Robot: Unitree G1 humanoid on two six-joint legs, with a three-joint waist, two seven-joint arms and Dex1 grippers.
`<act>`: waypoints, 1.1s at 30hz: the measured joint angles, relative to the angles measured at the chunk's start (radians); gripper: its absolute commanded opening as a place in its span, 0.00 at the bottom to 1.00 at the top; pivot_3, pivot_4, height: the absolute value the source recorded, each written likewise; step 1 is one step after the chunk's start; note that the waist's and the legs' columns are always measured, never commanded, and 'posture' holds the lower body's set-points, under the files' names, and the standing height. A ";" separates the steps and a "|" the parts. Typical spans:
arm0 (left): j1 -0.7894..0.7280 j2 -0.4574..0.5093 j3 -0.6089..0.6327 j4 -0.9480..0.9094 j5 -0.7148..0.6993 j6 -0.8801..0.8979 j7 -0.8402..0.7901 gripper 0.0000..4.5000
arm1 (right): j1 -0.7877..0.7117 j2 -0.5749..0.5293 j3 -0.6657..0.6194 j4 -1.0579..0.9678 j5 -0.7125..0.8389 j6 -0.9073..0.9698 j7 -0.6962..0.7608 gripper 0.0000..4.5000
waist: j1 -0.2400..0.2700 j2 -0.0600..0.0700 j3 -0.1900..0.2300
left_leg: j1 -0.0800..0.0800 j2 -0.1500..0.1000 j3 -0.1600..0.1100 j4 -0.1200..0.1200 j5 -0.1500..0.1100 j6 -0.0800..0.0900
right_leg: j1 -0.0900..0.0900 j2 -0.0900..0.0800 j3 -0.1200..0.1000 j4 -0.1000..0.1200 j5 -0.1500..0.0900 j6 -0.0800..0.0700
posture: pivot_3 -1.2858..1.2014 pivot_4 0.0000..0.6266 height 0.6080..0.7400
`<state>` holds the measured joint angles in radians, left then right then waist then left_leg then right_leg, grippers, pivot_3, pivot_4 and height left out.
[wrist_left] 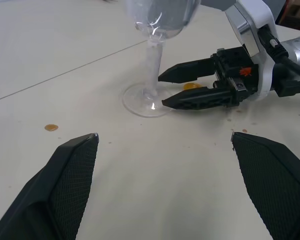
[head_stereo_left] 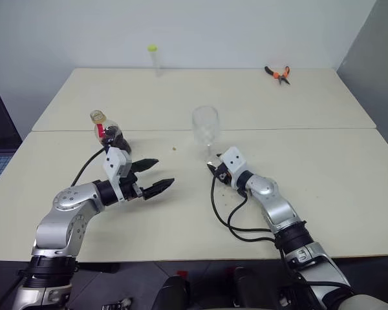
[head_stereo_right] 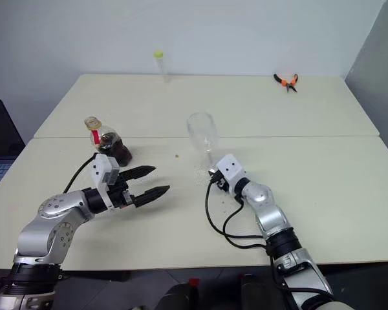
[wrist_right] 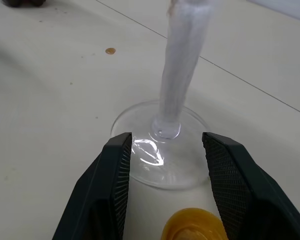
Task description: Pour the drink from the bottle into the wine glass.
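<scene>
Glass first: its foot sits on the desk just ahead of my right fingers, whose tips flank the near rim of the foot with the stem rising beyond them; they stand partly apart and clamp nothing. A small yellow cap lies on the desk between those two fingers, close to my wrist. My left fingers are spread wide and empty, pointing across toward the glass, with bare desk between. The bottle, uncapped and with dark drink in its belly, stands behind my left fingers, just past the wrist, apart from them. What worries me is the thin stem: if my right fingers push forward or close on the rim of the foot, I judge the glass could slide or topple, since the bowl makes it top-heavy. Reaching back for the open bottle could knock it and spill it. Room is generous: apart from the glass and the bottle, open desk lies around both hands, the front edge is nearest, and the tube and pliers sit far back, well apart.
</scene>
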<state>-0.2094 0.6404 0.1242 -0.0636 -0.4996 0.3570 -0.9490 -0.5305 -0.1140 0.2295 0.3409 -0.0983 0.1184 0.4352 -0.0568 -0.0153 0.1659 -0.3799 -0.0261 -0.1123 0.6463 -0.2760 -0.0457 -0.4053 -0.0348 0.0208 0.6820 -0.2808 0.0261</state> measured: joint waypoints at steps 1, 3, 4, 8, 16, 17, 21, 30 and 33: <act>0.000 0.000 0.000 0.003 0.000 -0.003 0.000 1.00 | 0.003 0.000 0.000 -0.004 0.000 0.004 0.001 0.53 | 0.000 0.000 0.000 | 0.000 0.000 0.000 0.000 0.000 0.000 | 0.000 0.000 0.000 0.000 0.000 0.000 | 0.52 0.24 1.00; 0.000 0.000 0.001 0.016 0.001 -0.016 -0.001 1.00 | 0.010 -0.001 0.001 -0.009 0.001 0.008 0.002 0.53 | 0.000 0.000 0.000 | 0.000 0.000 0.000 0.000 0.000 0.000 | 0.000 0.000 0.000 0.000 0.000 0.000 | 0.52 0.24 1.00; 0.000 0.000 0.002 0.022 0.001 -0.017 -0.001 1.00 | 0.014 -0.002 0.001 -0.015 0.002 0.012 0.004 0.53 | 0.000 0.000 0.000 | 0.000 0.000 0.000 0.000 0.000 0.000 | 0.000 0.000 0.000 0.000 0.000 0.000 | 0.52 0.24 1.00; 0.000 0.000 0.010 0.026 0.000 -0.023 -0.003 1.00 | 0.034 -0.005 -0.002 -0.067 0.014 0.038 0.022 0.53 | 0.000 0.000 0.000 | 0.000 0.000 0.000 0.000 0.000 0.000 | 0.000 0.000 0.000 0.000 0.000 0.000 | 0.52 0.24 1.00; 0.000 0.000 0.039 0.027 -0.003 -0.038 0.000 1.00 | 0.084 -0.027 -0.023 -0.261 0.098 0.156 0.068 0.81 | 0.002 0.000 0.000 | 0.000 0.000 0.000 0.000 0.000 0.000 | 0.000 0.000 0.000 0.000 0.000 0.000 | 0.52 0.24 1.00; 0.000 0.000 0.040 0.026 -0.004 -0.038 0.002 1.00 | 0.096 -0.038 -0.025 -0.294 0.114 0.180 0.075 0.89 | 0.003 0.000 0.000 | 0.000 0.000 0.000 0.000 0.000 0.001 | 0.000 0.000 0.000 0.000 0.000 0.000 | 0.52 0.24 1.00; 0.001 -0.011 0.041 0.017 -0.009 -0.038 0.017 1.00 | 0.163 -0.102 -0.040 -0.435 0.157 0.267 0.106 0.99 | 0.007 0.000 0.000 | 0.000 0.000 0.000 0.000 -0.002 0.003 | 0.000 -0.001 0.000 0.000 0.000 0.000 | 0.52 0.24 1.00; 0.000 -0.017 0.047 -0.044 -0.043 -0.032 0.023 1.00 | 0.297 -0.176 -0.072 -0.680 0.288 0.324 0.174 0.99 | 0.007 0.000 0.000 | 0.000 0.000 -0.001 0.000 -0.002 0.004 | 0.001 -0.001 -0.001 0.000 0.000 0.000 | 0.52 0.24 1.00; -0.001 -0.017 0.051 -0.046 -0.050 -0.032 0.023 1.00 | 0.327 -0.182 -0.090 -0.717 0.333 0.327 0.179 0.99 | 0.008 0.000 0.000 | 0.000 0.000 0.000 0.000 -0.002 0.004 | 0.001 -0.001 -0.001 0.000 0.000 0.000 | 0.52 0.24 1.00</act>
<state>-0.2103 0.6236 0.1755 -0.1097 -0.5491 0.3248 -0.9261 -0.2034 -0.2958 0.1399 -0.3762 0.2350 0.4456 0.6143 -0.0488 -0.0155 0.1658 -0.3801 -0.0261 -0.1127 0.6466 -0.2782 -0.0419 -0.4047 -0.0353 0.0203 0.6815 -0.2809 0.0263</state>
